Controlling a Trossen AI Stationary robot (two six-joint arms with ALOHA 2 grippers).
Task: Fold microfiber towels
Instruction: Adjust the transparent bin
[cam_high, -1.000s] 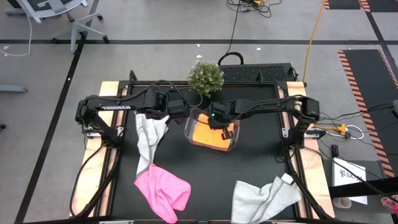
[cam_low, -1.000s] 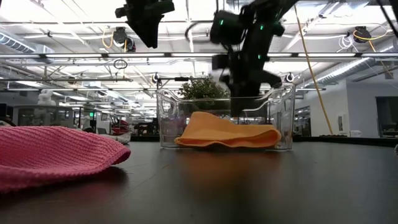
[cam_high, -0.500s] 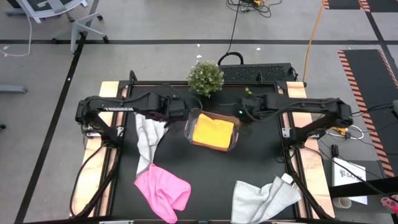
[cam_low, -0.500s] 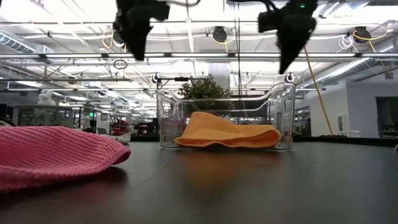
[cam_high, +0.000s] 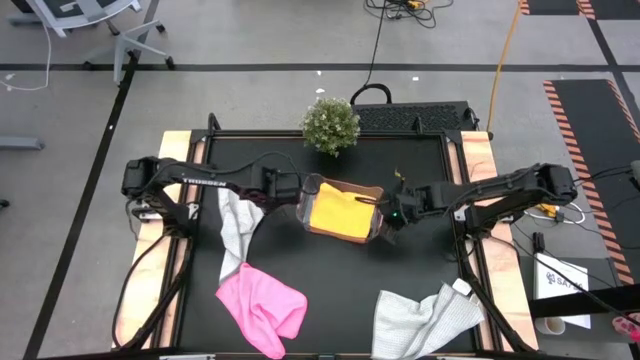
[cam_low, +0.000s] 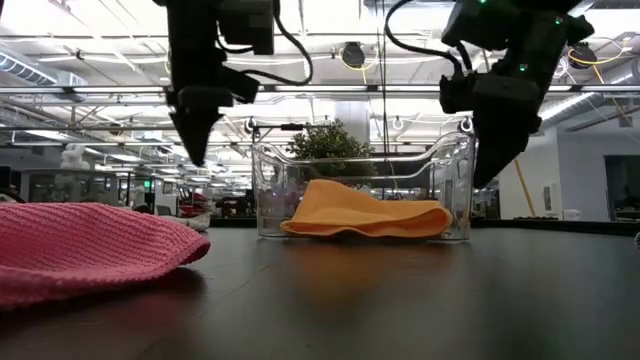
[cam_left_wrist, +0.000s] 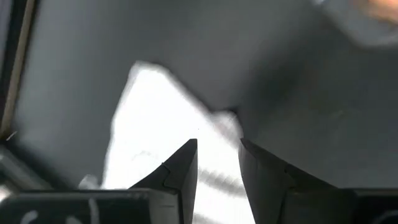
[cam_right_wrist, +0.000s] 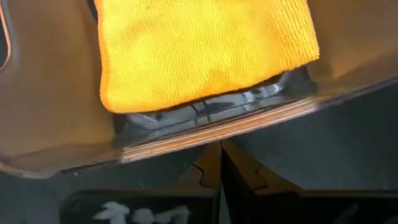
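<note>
An orange-yellow towel (cam_high: 343, 212) lies folded flat inside a clear plastic tub (cam_high: 303, 208) at the table's middle. My left gripper (cam_high: 287, 190) hangs open just left of the tub, pointing down over the far end of a crumpled light grey towel (cam_left_wrist: 155, 124), clear of it in the low view. My right gripper (cam_high: 390, 218) is shut and hangs by the tub's right wall (cam_low: 468, 190), above the table. A pink towel (cam_high: 262, 308) lies bunched at the near left. A second light grey towel (cam_high: 425, 320) lies at the near right edge.
A small potted plant (cam_high: 330, 125) stands at the table's far edge behind the tub. Bare black tabletop lies between the tub and the two near towels. Wooden side rails (cam_high: 500, 270) border the table left and right.
My right gripper has drawn back out of the tub toward the table's right edge, rolling as it went, and the orange towel stays folded inside. My left gripper has come down toward the light grey towel left of the tub.
</note>
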